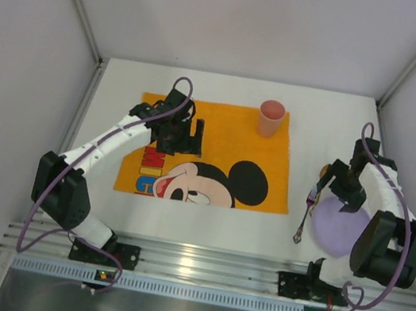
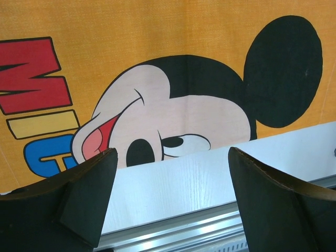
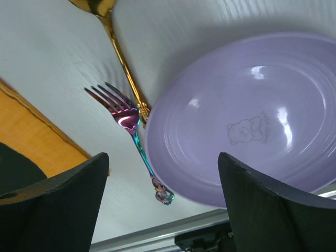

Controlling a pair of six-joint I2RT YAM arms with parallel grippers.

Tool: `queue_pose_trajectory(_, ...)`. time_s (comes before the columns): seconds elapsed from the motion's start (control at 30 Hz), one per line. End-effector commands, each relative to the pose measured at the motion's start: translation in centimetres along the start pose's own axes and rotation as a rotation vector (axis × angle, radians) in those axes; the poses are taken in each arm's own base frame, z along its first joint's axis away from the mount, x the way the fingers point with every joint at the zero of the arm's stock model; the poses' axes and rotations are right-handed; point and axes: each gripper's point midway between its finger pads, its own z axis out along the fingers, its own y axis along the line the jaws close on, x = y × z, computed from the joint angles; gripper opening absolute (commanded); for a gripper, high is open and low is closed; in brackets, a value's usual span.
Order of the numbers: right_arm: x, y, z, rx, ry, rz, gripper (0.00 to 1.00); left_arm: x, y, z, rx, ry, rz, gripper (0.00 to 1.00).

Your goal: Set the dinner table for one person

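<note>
The white dinner table [image 1: 204,221] carries an orange Mickey Mouse placemat [image 1: 228,131] left of centre. A pink cup [image 1: 270,118] stands upright on the placemat's far right corner. A purple plate [image 1: 338,227] lies on the bare table at the right, with a rainbow fork [image 1: 306,215] and a gold spoon [image 1: 322,174] along its left side. My left gripper [image 1: 182,144] hangs open and empty over the placemat [image 2: 157,31]. My right gripper [image 1: 346,196] is open and empty above the plate [image 3: 241,121], with the fork [image 3: 126,118] and spoon [image 3: 118,47] just to its left.
An aluminium rail [image 1: 197,265] runs along the table's near edge, where both arm bases are bolted. Grey walls close in the left, right and far sides. The spoon's handle passes under the plate's rim in the right wrist view.
</note>
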Motion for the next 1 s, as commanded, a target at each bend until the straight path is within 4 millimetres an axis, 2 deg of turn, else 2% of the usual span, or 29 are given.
queue_pose_trajectory(0.0,-1.1,0.1,1.6,-0.032,-0.036,-0.009,0.84,-0.3,-0.8,0.2,0.040,-0.008,0.026,0.91)
queue_pose_trajectory(0.2,-1.4,-0.5,4.1,0.014,-0.008,-0.002,0.74,-0.3,-0.3,-0.5,0.023,-0.021,0.035,0.91)
queue_pose_trajectory(0.43,-1.9,-0.8,6.4,0.054,0.016,-0.009,0.65,0.7,0.6,-1.0,0.002,-0.026,0.029,0.91)
queue_pose_trajectory(0.53,-1.8,-1.1,7.0,0.074,0.030,-0.017,0.52,1.0,0.8,-1.1,0.000,-0.024,0.024,0.91)
queue_pose_trajectory(0.6,-1.8,-1.3,7.2,0.083,0.032,-0.022,0.38,1.2,0.9,-1.1,0.000,-0.024,0.021,0.91)
queue_pose_trajectory(0.63,-1.9,-1.3,7.1,0.085,0.033,-0.024,0.31,1.3,1.0,-1.1,-0.002,-0.023,0.018,0.91)
queue_pose_trajectory(0.67,-1.9,-1.2,7.0,0.083,0.030,-0.026,0.17,1.3,0.9,-1.1,-0.001,-0.022,0.015,0.91)
queue_pose_trajectory(0.73,-2.5,-1.2,6.3,0.086,0.011,-0.027,0.03,1.4,1.0,-0.9,-0.005,-0.019,0.012,0.91)
queue_pose_trajectory(0.77,-2.6,-1.2,5.9,0.085,0.010,-0.027,0.00,1.3,1.0,-0.9,-0.005,-0.019,0.010,0.91)
queue_pose_trajectory(0.87,-3.4,-0.9,3.7,0.069,-0.023,-0.019,0.00,1.3,0.9,-0.7,-0.005,-0.016,0.006,0.91)
queue_pose_trajectory(0.97,-4.8,-0.4,0.2,0.043,-0.084,0.001,0.00,1.0,0.7,-0.7,-0.002,-0.020,0.001,0.91)
